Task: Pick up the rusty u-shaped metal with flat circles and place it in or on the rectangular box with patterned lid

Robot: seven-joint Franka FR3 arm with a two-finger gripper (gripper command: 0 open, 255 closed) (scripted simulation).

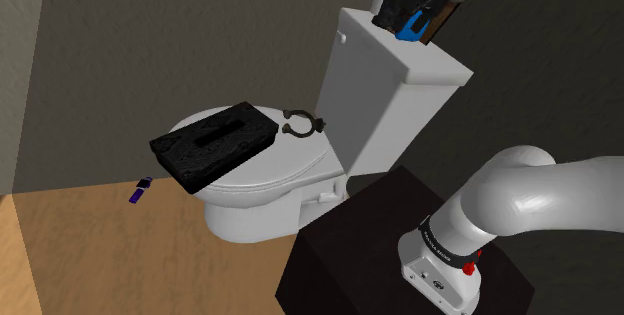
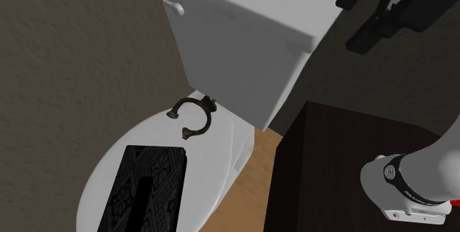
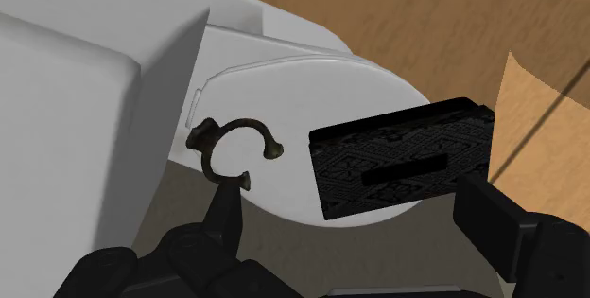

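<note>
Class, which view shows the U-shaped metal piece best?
Second exterior view: the U-shaped metal piece lies close and unobstructed on the toilet lid. The shoulder view shows it small; the wrist view, beside a gripper finger.

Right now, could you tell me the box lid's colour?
The lid is black, diamond-patterned; clearest in wrist view.

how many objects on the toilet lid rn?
2. The U-shaped metal piece lies on the toilet lid near the tank; the black patterned box sits apart from it at the lid's front end, overhanging the edge. Nothing looks hidden.
</note>
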